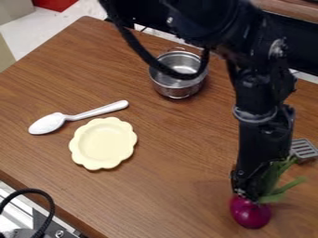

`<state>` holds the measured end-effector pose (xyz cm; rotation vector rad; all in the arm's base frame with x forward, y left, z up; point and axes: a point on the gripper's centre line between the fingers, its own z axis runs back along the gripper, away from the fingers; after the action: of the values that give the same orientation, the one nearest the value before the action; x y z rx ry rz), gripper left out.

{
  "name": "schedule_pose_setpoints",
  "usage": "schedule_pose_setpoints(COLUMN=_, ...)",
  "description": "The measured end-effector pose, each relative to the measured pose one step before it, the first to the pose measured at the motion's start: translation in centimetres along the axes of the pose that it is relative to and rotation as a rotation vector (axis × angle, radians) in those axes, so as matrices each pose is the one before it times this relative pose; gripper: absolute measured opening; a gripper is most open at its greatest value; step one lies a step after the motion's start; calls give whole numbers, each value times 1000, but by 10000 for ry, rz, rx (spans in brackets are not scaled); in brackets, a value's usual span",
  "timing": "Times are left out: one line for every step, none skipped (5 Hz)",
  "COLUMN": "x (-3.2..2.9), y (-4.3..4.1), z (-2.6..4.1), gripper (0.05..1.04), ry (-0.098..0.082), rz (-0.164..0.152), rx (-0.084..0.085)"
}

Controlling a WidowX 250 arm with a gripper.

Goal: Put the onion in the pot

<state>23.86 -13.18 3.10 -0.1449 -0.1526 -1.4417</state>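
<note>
- Approaching or securing the onion (250, 214) is the step in hand, as judged: the claw (247, 194) hangs directly above the bulb, with green leaves (274, 183) beside it
- Claw state: cannot tell whether spread, pressed together or pinching the onion
- Done: claw aligned with the onion. Transfer is incomplete; the pot (176, 91) stands upright, well apart from the claw, beyond it to the view's left
- Left to do: confirm grip, lift, carry to the pot, lower, release
- Surface: brown wooden table (180, 186) below the claw; cream plate (102, 143) and white spoon (48, 123) to its left in view; slotted utensil (303, 149) near its right
- Room: pale floor (87, 8) and red item (55, 3) far beyond the claw; black cable (38, 191) far to its left
</note>
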Motion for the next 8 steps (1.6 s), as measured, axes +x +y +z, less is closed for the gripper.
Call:
schedule_pose_setpoints(x=48, y=133, z=-1, gripper=381, ry=-169, rz=23, rx=70)
schedule_pose_setpoints(x=-211, y=-533, z=-459, gripper=164, ry=-185, rz=151, rx=-99)
schedule_pose_setpoints(x=-319, y=-65, z=-53, gripper=67, ry=-25, rz=124, rx=34)
schedule_pose_setpoints(x=-667, y=54, z=965, gripper=54, ry=45, rz=188, rx=153)
schedule_pose_setpoints(x=-1289, y=807, z=2198, gripper=54, ry=132, rz=543, rx=527)
schedule_pose_setpoints(x=-2409, y=1465, z=1737, gripper=54, ry=125, rz=1034, rx=458)
schedule_pose_setpoints(x=-2649, y=2158, z=1586, gripper=54, ry=-91, rz=1041, rx=327)
schedule_pose_setpoints(x=-2140, y=3623, z=1711, gripper=54, ry=-322, rz=1156, rx=802)
